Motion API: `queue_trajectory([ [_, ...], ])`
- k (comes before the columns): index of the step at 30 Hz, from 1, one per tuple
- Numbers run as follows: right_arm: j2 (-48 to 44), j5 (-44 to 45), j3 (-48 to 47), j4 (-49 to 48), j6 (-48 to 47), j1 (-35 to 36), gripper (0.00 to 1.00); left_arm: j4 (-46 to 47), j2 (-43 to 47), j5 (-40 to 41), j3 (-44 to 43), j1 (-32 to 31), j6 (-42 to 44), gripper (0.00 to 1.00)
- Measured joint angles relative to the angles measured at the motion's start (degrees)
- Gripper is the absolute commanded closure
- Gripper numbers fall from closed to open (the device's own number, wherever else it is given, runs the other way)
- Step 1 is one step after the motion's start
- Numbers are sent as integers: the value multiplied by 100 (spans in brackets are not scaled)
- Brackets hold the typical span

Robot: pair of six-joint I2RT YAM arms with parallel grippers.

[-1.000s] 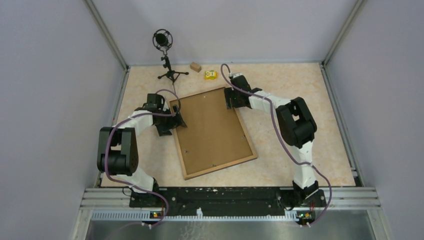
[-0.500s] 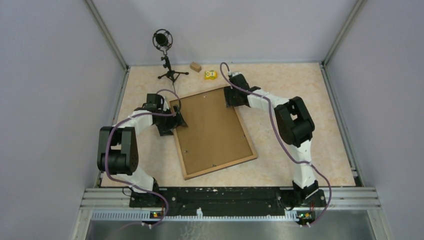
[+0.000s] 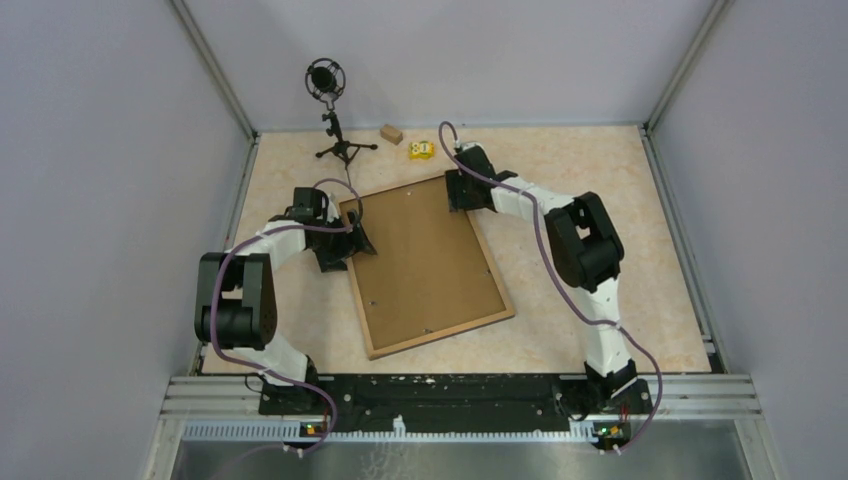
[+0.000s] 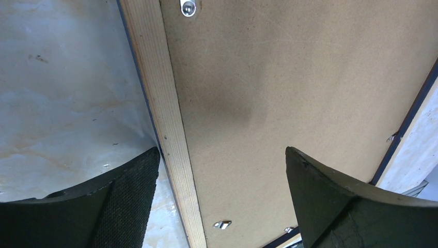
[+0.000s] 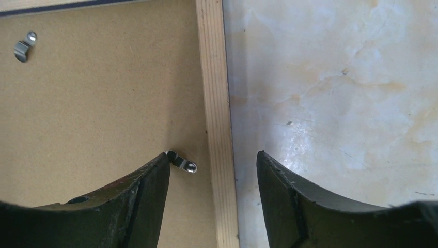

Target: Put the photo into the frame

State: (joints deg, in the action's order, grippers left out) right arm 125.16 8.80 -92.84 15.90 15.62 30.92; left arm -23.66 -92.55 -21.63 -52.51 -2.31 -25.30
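**Right gripper edged to the far right corner; frame unmoved**

Since the earlier view your right gripper [image 5: 212,160] has crept slightly farther along the frame [image 5: 214,77]. Its jaws are spread astride the right rim, one finger beside a metal clip [image 5: 182,161]. Your left gripper [image 4: 222,155] is spread wide astride the left rim.

Risk: closing now may snag the clip or pinch the rim, skewing or lifting the frame.

The frame lies flat, mid-table [image 3: 600,160], backing board [image 3: 425,260] upward. Its long axis runs far to near, with the near end swung right. The photo is not visible, and you cannot tell whether it lies beneath.
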Motion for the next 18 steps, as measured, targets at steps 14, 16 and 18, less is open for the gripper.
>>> queue_trajectory([
  [14, 138, 177, -212, 37, 219, 42, 51, 4, 0, -22, 0, 0, 0, 6],
  [16, 138, 199, -212, 42, 216, 42, 47, 4, 0, -24, 0, 0, 0, 6],
  [18, 138, 236, -212, 48, 197, 42, 45, 4, 0, -22, 0, 0, 0, 6],
])
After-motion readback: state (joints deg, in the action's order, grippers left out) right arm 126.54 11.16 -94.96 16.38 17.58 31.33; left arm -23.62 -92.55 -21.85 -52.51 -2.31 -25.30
